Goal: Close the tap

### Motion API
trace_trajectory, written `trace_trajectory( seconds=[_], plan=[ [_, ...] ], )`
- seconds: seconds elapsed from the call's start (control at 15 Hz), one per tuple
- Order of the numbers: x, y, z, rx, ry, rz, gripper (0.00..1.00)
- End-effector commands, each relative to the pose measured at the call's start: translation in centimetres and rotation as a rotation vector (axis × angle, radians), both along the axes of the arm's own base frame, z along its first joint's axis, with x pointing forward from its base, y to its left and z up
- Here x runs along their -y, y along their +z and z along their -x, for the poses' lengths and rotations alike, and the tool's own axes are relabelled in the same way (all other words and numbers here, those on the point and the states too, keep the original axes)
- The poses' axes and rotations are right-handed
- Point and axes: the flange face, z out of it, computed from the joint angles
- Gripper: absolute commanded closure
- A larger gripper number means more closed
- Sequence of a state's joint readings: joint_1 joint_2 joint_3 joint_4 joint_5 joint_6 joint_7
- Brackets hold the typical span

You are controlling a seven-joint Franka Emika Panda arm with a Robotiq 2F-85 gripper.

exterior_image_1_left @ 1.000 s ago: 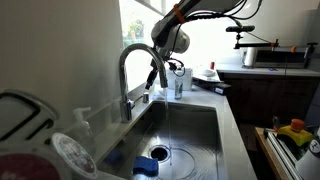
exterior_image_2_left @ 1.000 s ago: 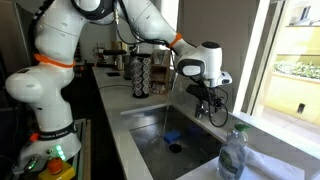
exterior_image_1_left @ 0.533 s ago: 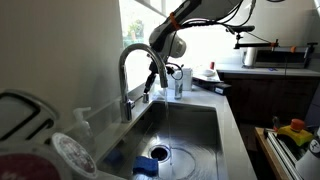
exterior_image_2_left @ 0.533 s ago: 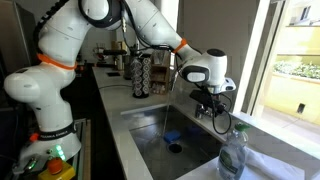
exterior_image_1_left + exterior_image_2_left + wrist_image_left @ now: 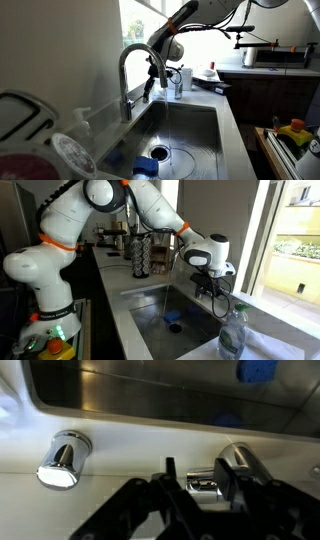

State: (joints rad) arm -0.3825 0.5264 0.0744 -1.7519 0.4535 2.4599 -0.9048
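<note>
Behind sink [image 5: 195, 122], on its window-side rim: tap [image 5: 124, 70], chrome, upright, gooseneck arching over the basin. Beside tap, above the same rim: gripper [image 5: 153, 88], black, on white arm [image 5: 150, 202], pointing down. Wrist view: gripper's two black fingers [image 5: 170, 472] spread, standing either side of small chrome lever [image 5: 205, 483]; whether they touch it cannot be told. Along rim from lever: round chrome knob [image 5: 62, 462], well apart. Inside sink, near drain: blue sponge [image 5: 147, 166]. At sink's corner in an exterior view: clear bottle [image 5: 232, 332], upright.
</note>
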Motion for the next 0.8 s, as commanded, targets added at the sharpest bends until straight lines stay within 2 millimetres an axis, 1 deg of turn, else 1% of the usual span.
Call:
trace_trajectory(
  seconds=[0.0,0.13,0.2,0.73],
  plan=[
    [-0.16,-0.30,-0.26,-0.020,0.025,-0.043,0.84],
    [-0.26,-0.40,-0.27,-0.026,0.024,-0.052,0.98],
    [-0.27,-0.38,-0.26,-0.027,0.024,-0.054,1.00],
    [-0.55,-0.39,-1.23,0.005,-0.006,-0.077,1.00]
  ],
)
